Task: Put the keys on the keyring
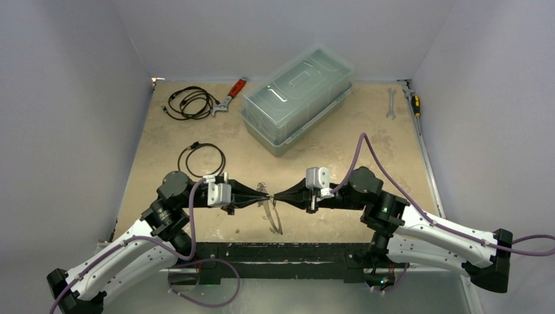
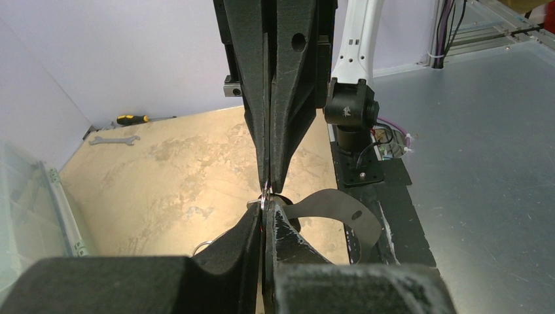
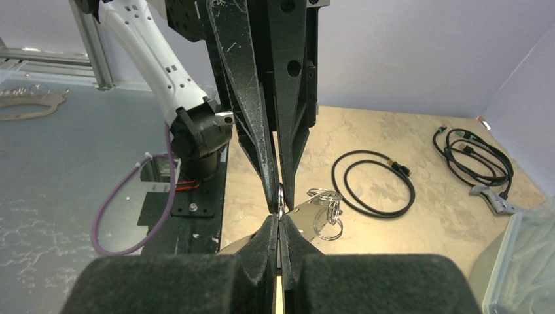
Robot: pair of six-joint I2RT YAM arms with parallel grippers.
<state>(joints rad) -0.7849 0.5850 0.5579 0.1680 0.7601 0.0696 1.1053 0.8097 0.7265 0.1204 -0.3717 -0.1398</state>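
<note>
My left gripper (image 1: pixel 267 195) and right gripper (image 1: pixel 276 196) meet tip to tip above the near middle of the table. Both are shut on one thin bit of silver wire at the rim of the keyring (image 1: pixel 275 219). The keyring is a thin grey-silver hoop that hangs down from the tips toward the near edge. In the left wrist view its band (image 2: pixel 347 208) curves off to the right of my left gripper (image 2: pixel 264 204). In the right wrist view small split rings (image 3: pixel 326 212) dangle from it beside my right gripper (image 3: pixel 280 219). No tagged keys show.
A clear lidded plastic box (image 1: pixel 298 98) stands at the back centre. A coiled black cable (image 1: pixel 201 159) lies just behind the left arm, and another (image 1: pixel 190 103) sits at the back left beside a red-handled wrench (image 1: pixel 230 97). A wrench (image 1: pixel 391 103) and a screwdriver (image 1: pixel 415 103) lie at the back right.
</note>
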